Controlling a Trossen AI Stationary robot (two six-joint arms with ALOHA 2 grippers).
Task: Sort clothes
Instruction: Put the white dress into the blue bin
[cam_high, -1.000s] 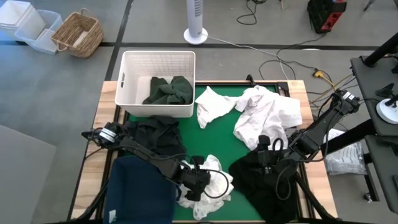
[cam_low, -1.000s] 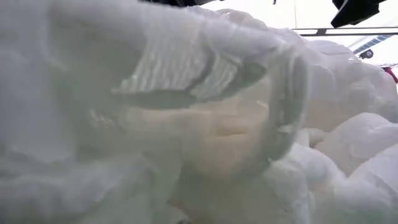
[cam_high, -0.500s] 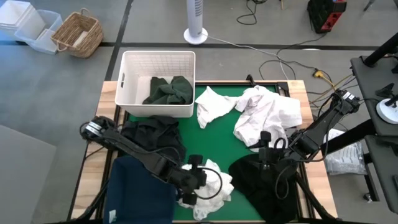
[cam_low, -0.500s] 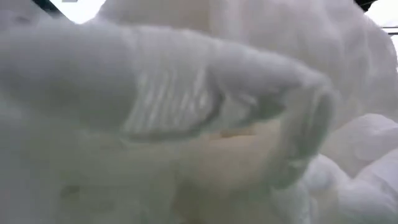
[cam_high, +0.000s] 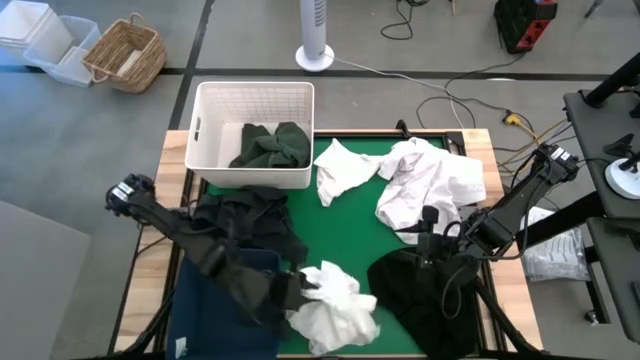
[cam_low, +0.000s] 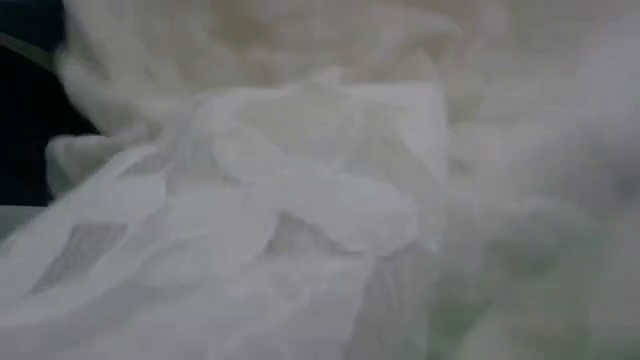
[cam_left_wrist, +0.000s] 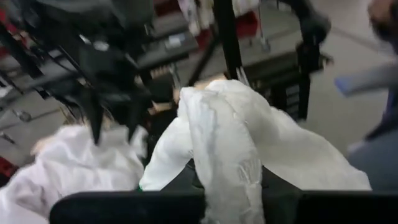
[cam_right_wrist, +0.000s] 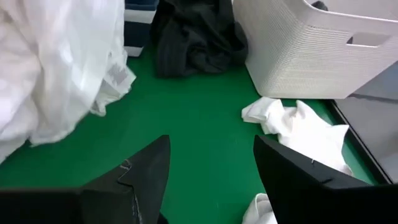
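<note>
Clothes are lying scattered near the white basket (cam_high: 255, 130): the left gripper (cam_high: 300, 285) is pinching a white garment (cam_high: 332, 305) just beside the navy bin (cam_high: 225, 310), while the right gripper (cam_high: 430, 245), fingers spread apart, is hovering over a black garment (cam_high: 425, 295).

White clothes (cam_high: 425, 185) lie crumpled on the green mat, dark green ones (cam_high: 270, 147) heaped in the basket.

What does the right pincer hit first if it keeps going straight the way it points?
Probably bare green mat: the open right pincer faces across it. Farther along lie a small white garment and the white basket. Depth is unclear, so which comes first stays uncertain.
</note>
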